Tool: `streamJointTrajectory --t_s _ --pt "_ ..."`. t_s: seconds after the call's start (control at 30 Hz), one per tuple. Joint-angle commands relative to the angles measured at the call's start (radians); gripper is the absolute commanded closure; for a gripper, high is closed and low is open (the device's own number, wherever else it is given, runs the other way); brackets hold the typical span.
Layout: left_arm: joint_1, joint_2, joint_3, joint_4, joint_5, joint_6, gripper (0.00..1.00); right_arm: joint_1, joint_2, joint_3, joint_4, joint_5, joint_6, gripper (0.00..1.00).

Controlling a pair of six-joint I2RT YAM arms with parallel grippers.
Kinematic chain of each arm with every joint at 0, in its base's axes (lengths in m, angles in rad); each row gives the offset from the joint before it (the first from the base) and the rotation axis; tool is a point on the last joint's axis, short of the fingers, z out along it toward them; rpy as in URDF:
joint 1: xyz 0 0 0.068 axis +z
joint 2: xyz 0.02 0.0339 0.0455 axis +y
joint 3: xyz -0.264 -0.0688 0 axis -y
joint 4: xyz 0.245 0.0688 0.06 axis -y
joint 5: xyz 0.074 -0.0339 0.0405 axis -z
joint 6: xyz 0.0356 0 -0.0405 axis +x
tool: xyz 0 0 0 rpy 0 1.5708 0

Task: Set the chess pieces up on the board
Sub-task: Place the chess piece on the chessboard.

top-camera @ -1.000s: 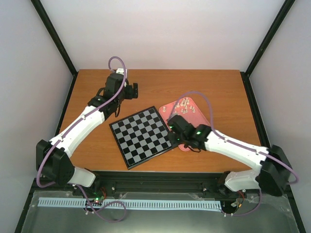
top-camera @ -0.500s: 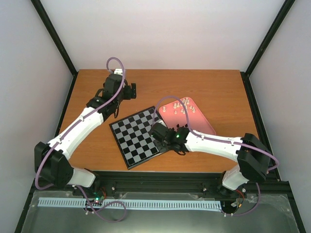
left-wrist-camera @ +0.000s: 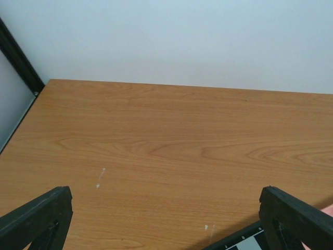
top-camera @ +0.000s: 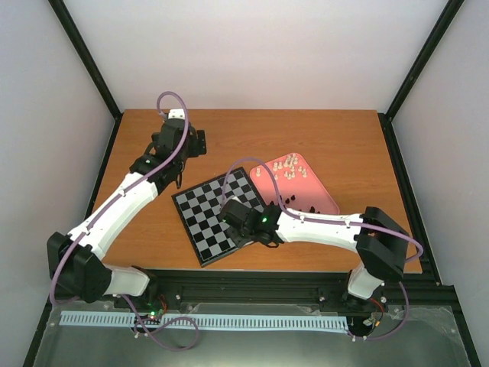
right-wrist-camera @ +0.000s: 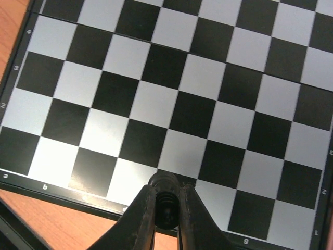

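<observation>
Right hand (right-wrist-camera: 166,191) clamped on tiny black round-topped chess piece (right-wrist-camera: 165,183); black-and-grey checked board (right-wrist-camera: 208,104) directly beneath. Left hand (left-wrist-camera: 166,219) spread wide.

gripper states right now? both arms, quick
Left gripper: open, holding nothing.
Right gripper: shut on a small black chess piece, over the black and light-grey checkered chessboard.

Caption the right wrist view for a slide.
Right hand pinching a black chess piece over the edge squares of the chessboard.
</observation>
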Motion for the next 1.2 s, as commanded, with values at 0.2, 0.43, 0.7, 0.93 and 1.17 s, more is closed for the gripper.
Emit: streamJointTrajectory --t_s 0.2,0.43,0.7,0.93,1.17 --pt "0.063 -0.055 0.02 -0.058 -0.034 -0.05 0.0 0.07 0.073 0.102 0.008 -0.019 -0.028 0.97" --pt "0.064 -0.093 -0.007 -0.055 -0.042 -0.04 0.0 0.085 0.119 0.127 -0.024 0.009 0.002 0.97" --pt "0.065 -0.116 -0.033 -0.041 -0.034 -0.039 0.0 0.098 0.121 0.092 -0.061 0.046 0.045 0.97" --pt "0.066 -0.119 -0.046 -0.032 -0.03 -0.04 0.0 0.117 0.144 0.084 -0.071 0.096 0.075 0.97" --pt "0.066 -0.128 -0.056 -0.024 -0.027 -0.039 0.0 0.117 0.143 0.069 -0.066 0.119 0.086 0.97"
